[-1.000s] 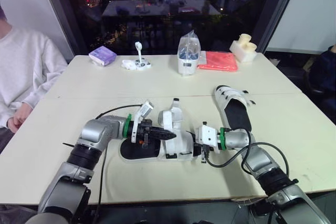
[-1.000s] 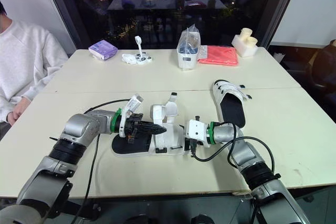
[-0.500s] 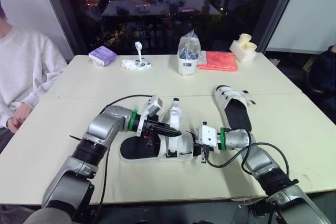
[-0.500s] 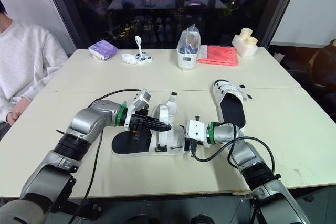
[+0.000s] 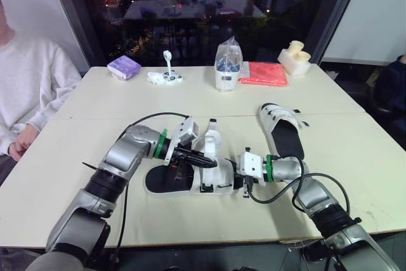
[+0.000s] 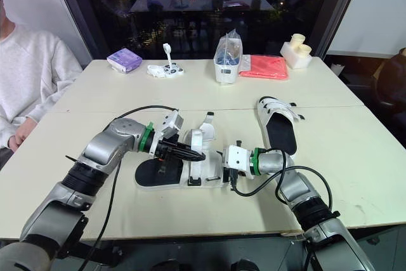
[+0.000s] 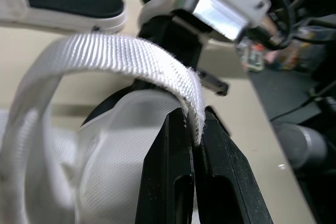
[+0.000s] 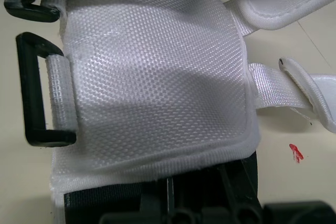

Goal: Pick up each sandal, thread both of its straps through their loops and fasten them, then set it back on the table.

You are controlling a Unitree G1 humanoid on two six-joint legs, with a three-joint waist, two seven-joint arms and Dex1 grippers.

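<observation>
The near sandal [image 5: 162, 181], black-soled with white uppers, lies mid-table. My left gripper [image 5: 212, 164] reaches over it from the left and is shut on the end of a white strap [image 7: 121, 53], which arches up from the upper; the fingertips [image 7: 178, 129] pinch the strap's edge. My right gripper [image 5: 238, 176] is at the sandal's right end, shut on the edge of its white side panel [image 8: 157, 77]. Two black loops [image 8: 31, 98] sit on that panel the upper with a white strap through it, the lower empty. The second sandal [image 5: 283, 132] lies flat to the right, its straps unfastened, their ends sticking out to the right.
At the back of the table are a purple box [image 5: 124, 66], small white parts [image 5: 165, 77], a clear bagged container [image 5: 227, 66], a red cloth [image 5: 263, 73] and a cream object [image 5: 294, 58]. A person in a white sweater [image 5: 25, 87] sits at the left edge.
My left gripper turned almost in place at the middle strap, and pinches that strap's end. The right gripper and both sandals stayed put.
</observation>
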